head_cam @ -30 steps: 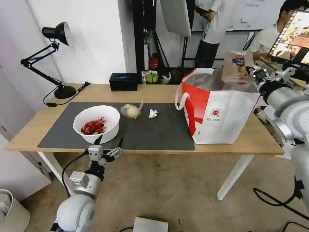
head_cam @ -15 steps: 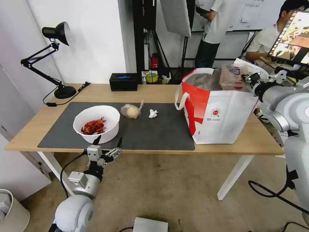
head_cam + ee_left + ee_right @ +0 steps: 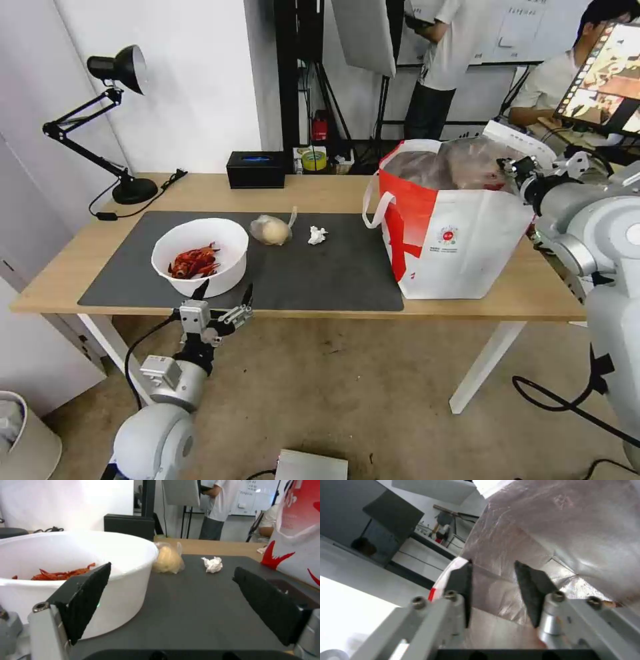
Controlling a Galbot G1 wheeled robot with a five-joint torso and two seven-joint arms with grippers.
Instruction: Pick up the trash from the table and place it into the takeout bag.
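**Mia:** What is closest to us?

**Ben:** The left gripper (image 3: 225,294). It waits at the front edge of the table (image 3: 467,303). Its two black fingers are wide apart and hold nothing.

**Mia:** And behind it?

**Ben:** A round white bowl (image 3: 200,255) on the dark grey mat (image 3: 333,280). It looks smooth and hard. Red crayfish shells (image 3: 193,261) lie inside, spiky and shiny.

**Mia:** What comes after the bowl?

**Ben:** A clear bag (image 3: 271,230) with a pale round bun in it. The bag looks thin and crinkly. Near it is a small white tissue (image 3: 317,235), all scrunched up.

**Mia:** So is the job done?

**Ben:** No. I think those three things still need picking up.

**Mia:** Where is the takeout bag (image 3: 460,247)?

**Ben:** At the right end of the table. It is big, white and red, with loop handles and wrinkly silver foil inside.

**Mia:** Is anything in it?

**Ben:** Yes. A clear plastic tray (image 3: 475,163) with red bits sits in the top. The right gripper (image 3: 493,580) is at the bag's mouth. Its fingers are a little apart, with nothing between them.
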